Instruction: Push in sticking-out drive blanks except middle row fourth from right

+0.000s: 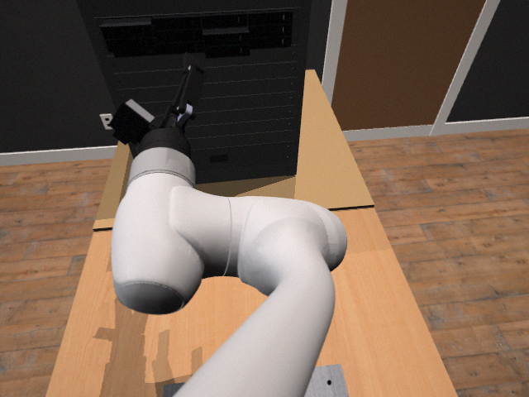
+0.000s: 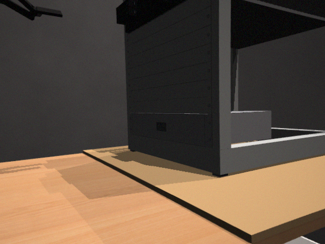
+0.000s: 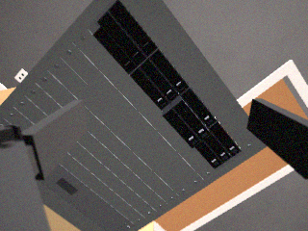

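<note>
The dark rack stands on a tan board at the far end of the table. Its drive blanks form a black band near the top of the front. A blank in the left column sticks out. So does one in the third column from the left. Their front edge shows in the exterior view. My gripper is open and empty. It is in the air in front of the rack face, just below the blanks, and touches nothing.
The white arm fills the near middle of the top view and hides part of the wooden table. A grey box sits inside the rack's open side. A brown door is behind on the right.
</note>
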You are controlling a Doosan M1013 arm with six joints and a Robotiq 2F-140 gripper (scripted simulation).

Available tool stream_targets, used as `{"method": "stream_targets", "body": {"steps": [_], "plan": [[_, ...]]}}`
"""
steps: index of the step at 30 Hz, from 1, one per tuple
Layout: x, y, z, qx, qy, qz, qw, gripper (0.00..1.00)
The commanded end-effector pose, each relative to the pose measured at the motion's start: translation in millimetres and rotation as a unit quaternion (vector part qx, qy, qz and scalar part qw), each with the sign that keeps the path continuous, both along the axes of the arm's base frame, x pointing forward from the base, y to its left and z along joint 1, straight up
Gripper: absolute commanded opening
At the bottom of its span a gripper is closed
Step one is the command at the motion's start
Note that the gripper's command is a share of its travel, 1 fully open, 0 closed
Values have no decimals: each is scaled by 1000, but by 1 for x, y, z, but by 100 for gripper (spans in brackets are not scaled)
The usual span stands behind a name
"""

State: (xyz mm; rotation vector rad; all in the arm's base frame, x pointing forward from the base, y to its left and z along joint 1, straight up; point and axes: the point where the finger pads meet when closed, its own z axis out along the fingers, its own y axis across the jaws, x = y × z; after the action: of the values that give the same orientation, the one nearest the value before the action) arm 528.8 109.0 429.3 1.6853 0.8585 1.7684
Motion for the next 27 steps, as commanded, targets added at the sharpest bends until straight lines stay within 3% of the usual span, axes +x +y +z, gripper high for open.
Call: {"method": "stream_targets", "body": {"steps": [1, 9, 11, 20, 27], "plan": [[5, -1, 0, -51, -3, -5, 999, 100], [15, -2, -1, -154, -8, -5, 988, 100], [15, -2, -1, -154, -8, -5, 988, 100], [23, -4, -3, -242, -13, -4, 970, 100], [27, -5, -4, -285, -15, -4, 958, 100]]}}
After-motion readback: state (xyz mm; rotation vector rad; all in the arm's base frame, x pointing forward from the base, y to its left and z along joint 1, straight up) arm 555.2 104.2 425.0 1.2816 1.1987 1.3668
